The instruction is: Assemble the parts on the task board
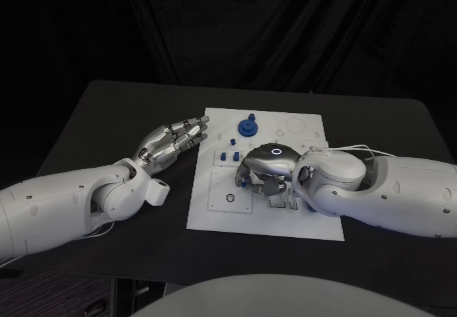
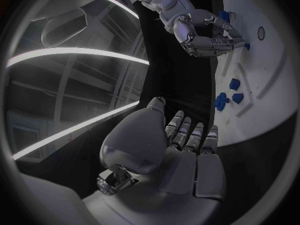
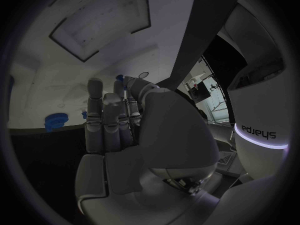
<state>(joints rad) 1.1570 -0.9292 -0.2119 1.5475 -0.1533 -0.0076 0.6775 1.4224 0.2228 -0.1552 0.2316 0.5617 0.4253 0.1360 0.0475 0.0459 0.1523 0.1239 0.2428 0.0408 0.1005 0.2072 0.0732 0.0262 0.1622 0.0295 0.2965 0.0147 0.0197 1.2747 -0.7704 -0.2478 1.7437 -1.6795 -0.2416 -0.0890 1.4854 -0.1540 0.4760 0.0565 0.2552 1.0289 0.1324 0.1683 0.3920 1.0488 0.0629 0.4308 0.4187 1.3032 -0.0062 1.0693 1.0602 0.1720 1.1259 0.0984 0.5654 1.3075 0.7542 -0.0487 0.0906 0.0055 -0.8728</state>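
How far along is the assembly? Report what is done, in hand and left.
Looks done: a wide, round blue part sits flat near the task board's far edge. In hand: the right robot hand is curled over the board's middle with a small blue part at its fingertips; whether it is gripped I cannot tell. Left: small blue parts lie loose on the board. The left robot hand rests open beside it.
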